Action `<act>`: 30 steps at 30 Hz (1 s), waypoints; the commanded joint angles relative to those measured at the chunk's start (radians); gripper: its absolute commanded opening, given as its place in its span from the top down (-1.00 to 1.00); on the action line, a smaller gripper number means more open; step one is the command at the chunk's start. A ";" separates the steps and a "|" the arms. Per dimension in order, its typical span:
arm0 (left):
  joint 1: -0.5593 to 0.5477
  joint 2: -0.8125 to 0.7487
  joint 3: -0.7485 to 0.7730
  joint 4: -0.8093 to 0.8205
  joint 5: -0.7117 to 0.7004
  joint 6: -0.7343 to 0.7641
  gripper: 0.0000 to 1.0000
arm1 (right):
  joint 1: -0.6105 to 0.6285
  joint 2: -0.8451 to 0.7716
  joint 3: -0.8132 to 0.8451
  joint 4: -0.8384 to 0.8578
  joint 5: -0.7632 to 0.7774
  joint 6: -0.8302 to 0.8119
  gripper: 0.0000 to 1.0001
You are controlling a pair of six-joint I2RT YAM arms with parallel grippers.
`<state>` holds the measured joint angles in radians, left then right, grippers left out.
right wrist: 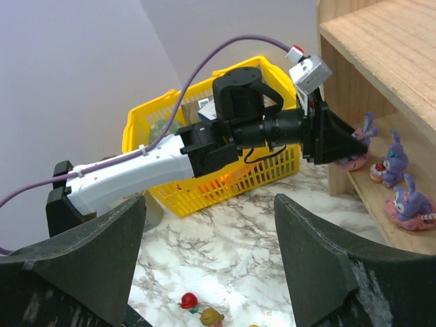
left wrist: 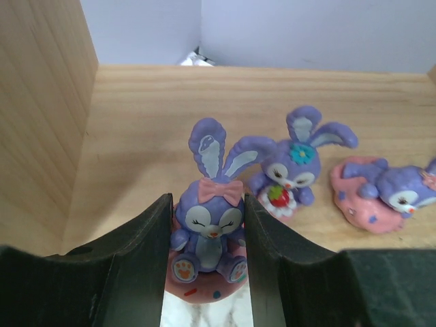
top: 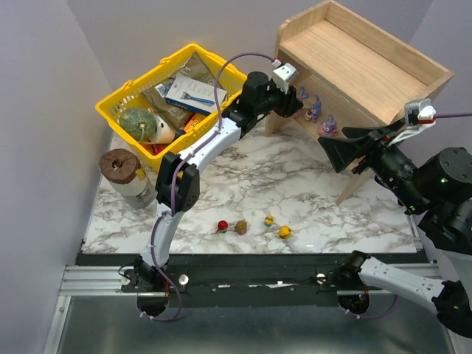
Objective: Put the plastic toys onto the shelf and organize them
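Purple bunny toy [left wrist: 208, 235] clamped in left claw [left wrist: 208, 204], at shelf [left wrist: 136, 136] edge (lower tier), right claw [right wrist: 208, 204] apart

Three bunny figurines [top: 313, 109] on shelf [top: 369, 63] lower tier; four small toys [top: 285, 232] on table [top: 295, 184] in front; basket [top: 118, 103] leftward.

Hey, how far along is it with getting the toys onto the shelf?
Done: two purple bunnies sit on the lower tier of the shelf. In hand: the left claw is shut on a third bunny at that tier's front edge. Left: four small round toys on the marble table; the right claw is open and empty.
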<state>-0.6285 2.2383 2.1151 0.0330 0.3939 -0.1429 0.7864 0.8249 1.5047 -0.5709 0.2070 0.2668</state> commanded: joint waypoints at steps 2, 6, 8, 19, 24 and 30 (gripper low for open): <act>0.000 0.066 0.137 -0.053 -0.020 0.109 1.00 | 0.005 -0.001 -0.014 -0.052 0.032 -0.021 -0.66; 0.001 0.113 0.183 -0.087 -0.018 0.131 0.85 | 0.005 0.005 -0.017 -0.061 0.043 -0.026 -0.66; 0.003 0.138 0.204 -0.097 -0.017 0.129 0.78 | 0.005 0.005 -0.018 -0.061 0.046 -0.029 -0.66; 0.029 0.204 0.240 -0.071 0.013 0.069 0.46 | 0.004 0.033 -0.027 -0.060 0.048 -0.038 -0.66; 0.036 0.221 0.246 -0.055 0.020 0.062 0.19 | 0.005 0.040 -0.026 -0.060 0.061 -0.041 -0.66; 0.042 0.222 0.224 -0.007 0.057 0.019 0.15 | 0.004 0.052 -0.021 -0.058 0.071 -0.046 -0.66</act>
<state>-0.6010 2.4130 2.3550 0.0261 0.4126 -0.0990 0.7864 0.8726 1.4860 -0.6167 0.2459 0.2386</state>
